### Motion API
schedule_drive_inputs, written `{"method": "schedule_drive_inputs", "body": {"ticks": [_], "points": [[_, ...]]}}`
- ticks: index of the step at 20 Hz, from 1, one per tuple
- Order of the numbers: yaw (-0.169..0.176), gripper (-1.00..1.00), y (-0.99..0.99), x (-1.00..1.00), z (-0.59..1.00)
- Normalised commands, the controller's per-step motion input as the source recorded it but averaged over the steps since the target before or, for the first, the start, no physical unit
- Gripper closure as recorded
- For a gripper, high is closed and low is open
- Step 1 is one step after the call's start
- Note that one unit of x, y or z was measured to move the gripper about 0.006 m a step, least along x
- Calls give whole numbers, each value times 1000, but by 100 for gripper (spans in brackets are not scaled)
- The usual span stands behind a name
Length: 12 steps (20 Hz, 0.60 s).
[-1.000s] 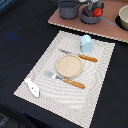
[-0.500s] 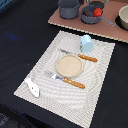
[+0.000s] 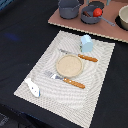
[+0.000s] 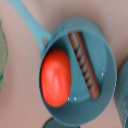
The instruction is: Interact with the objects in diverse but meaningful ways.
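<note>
The wrist view looks straight down into a grey-blue long-handled saucepan [image 4: 102, 60]. Inside it lie a red tomato [image 4: 55, 77] and a brown ridged sausage [image 4: 83, 62], side by side. In the exterior view the saucepan [image 3: 91, 18], with the tomato [image 3: 97, 12] showing in it, stands on a brown board at the back. A pale blue-white cup [image 3: 87, 43] stands on the placemat's far edge, and a small white bottle-like piece [image 3: 32, 86] lies at the mat's near left corner. The dark rounded part [image 4: 62, 124] at the wrist picture's edge is a thing on the board behind the saucepan, not my gripper; its fingers do not show.
A striped placemat [image 3: 100, 75] carries a round tan plate [image 3: 69, 65] between an orange-handled fork [image 3: 67, 80] and knife [image 3: 80, 56]. On the brown board [image 3: 65, 21] stand a grey pot [image 3: 69, 7] and a cream bowl [image 3: 123, 17] at the exterior view's right.
</note>
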Motion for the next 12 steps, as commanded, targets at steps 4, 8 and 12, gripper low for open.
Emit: {"method": "schedule_drive_inputs", "body": {"ticks": [4,8,12], "points": [[0,-100,-991,-319,-189],[0,-100,-976,-436,-288],[0,-100,-958,-474,-237]]}}
